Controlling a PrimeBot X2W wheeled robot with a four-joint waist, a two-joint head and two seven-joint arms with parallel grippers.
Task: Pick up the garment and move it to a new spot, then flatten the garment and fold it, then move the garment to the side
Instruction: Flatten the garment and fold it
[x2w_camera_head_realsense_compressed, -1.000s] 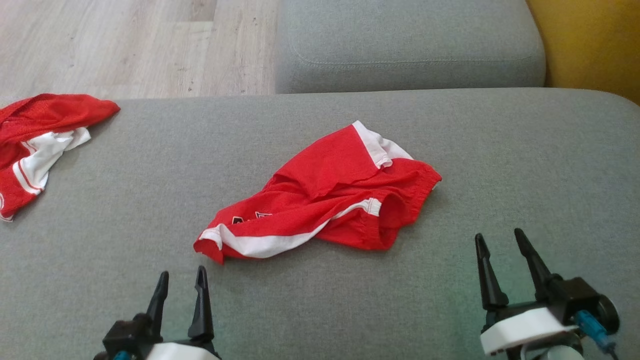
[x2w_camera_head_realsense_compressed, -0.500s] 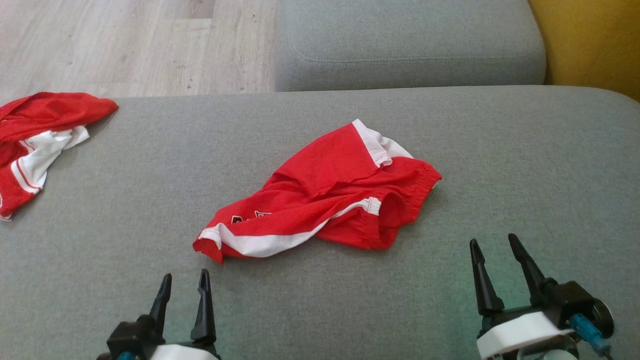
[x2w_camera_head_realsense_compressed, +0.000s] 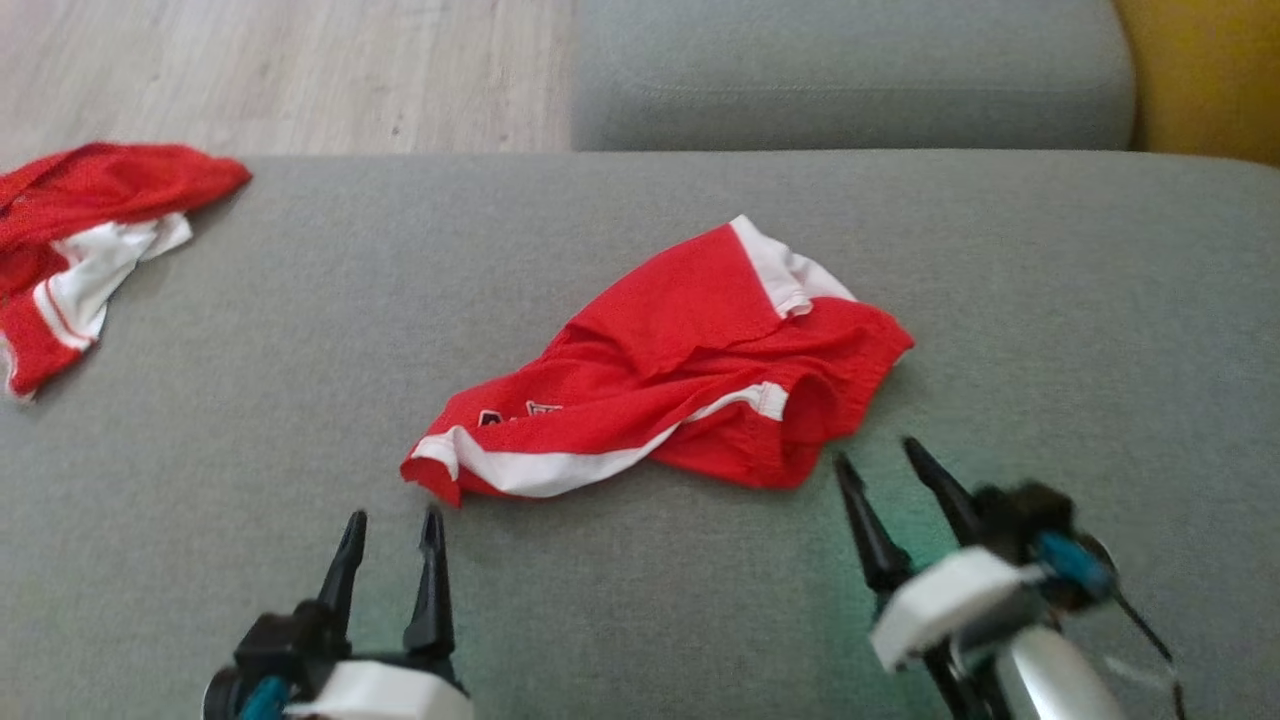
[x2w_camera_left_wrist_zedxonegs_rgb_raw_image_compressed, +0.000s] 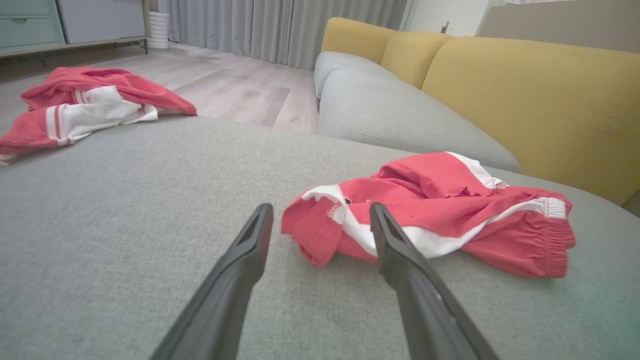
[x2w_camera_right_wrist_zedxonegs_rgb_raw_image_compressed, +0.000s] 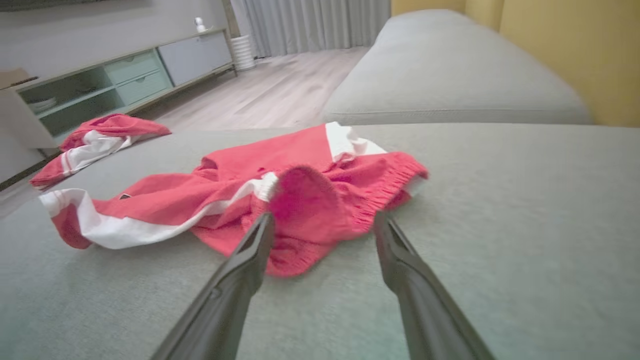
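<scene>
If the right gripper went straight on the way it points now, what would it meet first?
Most likely the red shorts: their bunched elastic end lies straight ahead of the open right gripper, seemingly not touching yet, though depth is unclear.

Bare grey seat cushion (x2w_camera_head_realsense_compressed: 250, 420) lies open between the left gripper (x2w_camera_head_realsense_compressed: 393, 515) and the crumpled red shorts (x2w_camera_head_realsense_compressed: 660, 390), whose white-banded corner sits near at its 1 o'clock. The right gripper (x2w_camera_head_realsense_compressed: 876, 450), fingers spread, has the shorts' bunched end just ahead at 11 o'clock, with bare cushion from 12 to 3. A second red garment (x2w_camera_head_realsense_compressed: 90, 230) lies well off at 10 o'clock. A farther grey cushion (x2w_camera_head_realsense_compressed: 850, 80) and a yellow backrest (x2w_camera_head_realsense_compressed: 1210, 80) wall off 12 to 1.
</scene>
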